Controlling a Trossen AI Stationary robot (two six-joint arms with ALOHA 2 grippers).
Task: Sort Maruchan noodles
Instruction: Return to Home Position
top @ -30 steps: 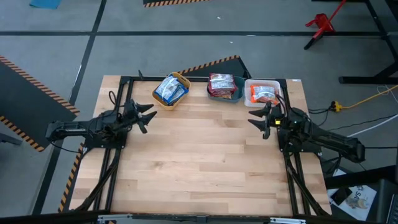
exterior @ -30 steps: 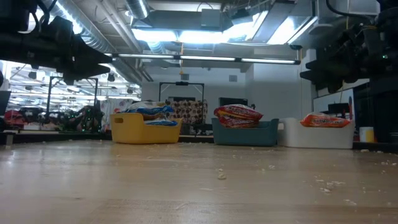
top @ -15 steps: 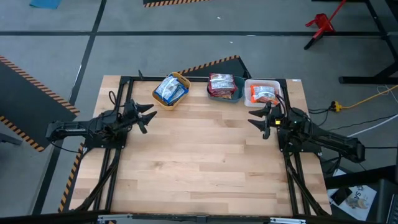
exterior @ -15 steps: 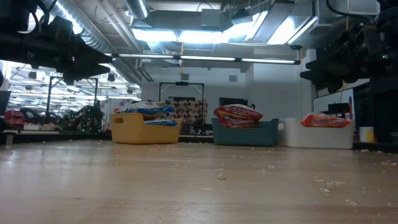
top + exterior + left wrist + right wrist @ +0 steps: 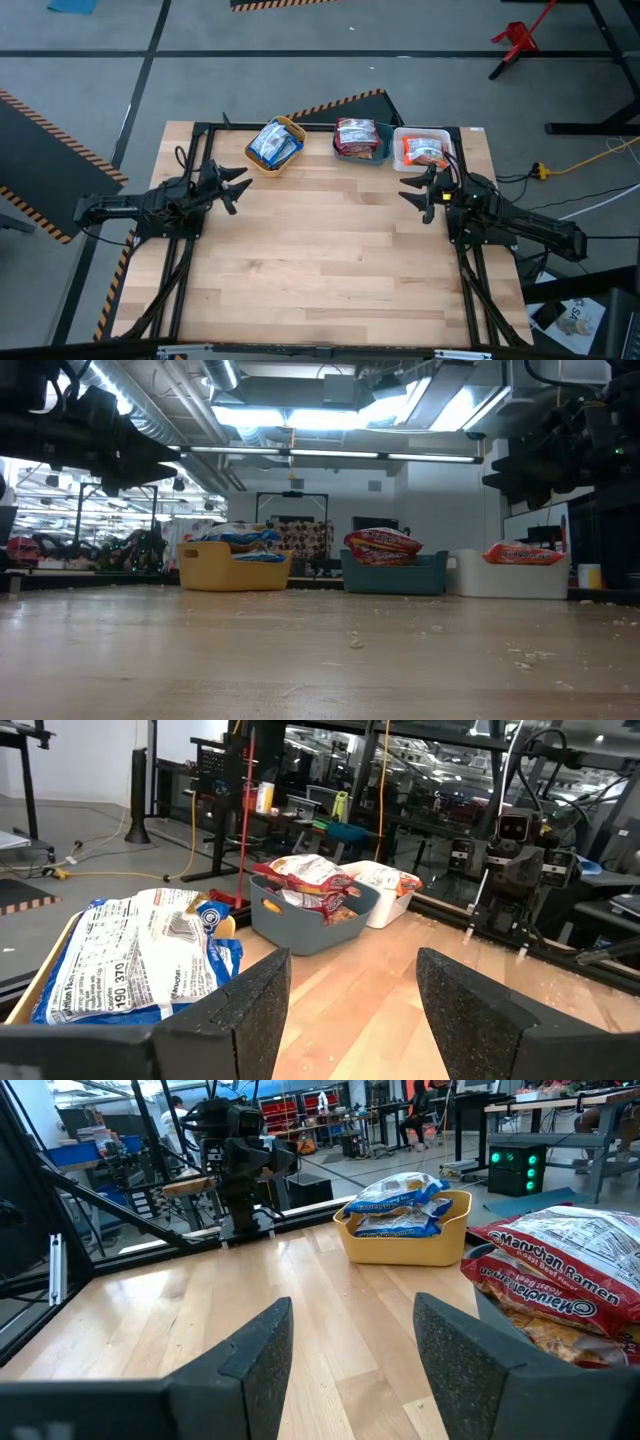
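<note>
Though jaws wide, empty: left gripper [image 5: 238, 188], right gripper [image 5: 410, 196] at table [image 5: 320, 250] sides; noodles [image 5: 272, 146] in bins [image 5: 235, 576]; crumbs [image 5: 355, 643] between.

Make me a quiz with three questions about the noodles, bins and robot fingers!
1. Where are the blue-and-white noodle packets? A) on the floor B) in the yellow bin C) on a chair
2. How many bins stand on the table? A) two B) three C) five
3. The fingers of the left gripper are: A) shut on a packet B) shut, empty C) open, empty
Answers: 1 B, they lie in it. 2 B, yellow bin, teal bin, white bin. 3 C, a gap, nothing between them.
</note>
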